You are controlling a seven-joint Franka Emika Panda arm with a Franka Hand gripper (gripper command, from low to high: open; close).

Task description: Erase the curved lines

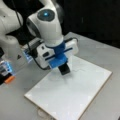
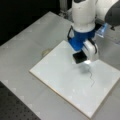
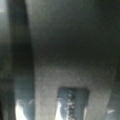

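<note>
One arm works here, and much of it is hidden from us: in both front views the white wrist and a blue mount cover the gripper (image 1: 64, 68), so we cannot tell how its jaws stand. A black eraser block (image 1: 64, 69) sits at its lower end, down on or just above the white board (image 1: 75, 100); contact is not clear to us. In the wrist view we make out only a dark blurred surface close to the lens and a small bluish rectangle near the bottom edge; neither the board nor the line shows there. We read no writing or label anywhere.

The curve lines (image 2: 91, 78) appear in a front view as a thin grey wavy stroke on the board, just beside the eraser block towards the bottom right, with its long axis running roughly top to bottom and leaning slightly right. In a front view the stroke (image 1: 78, 71) is only a faint trace to the right of the block. The board lies flat on a grey table (image 1: 105, 57), and an orange object (image 1: 9, 79) sits at the left edge
</note>
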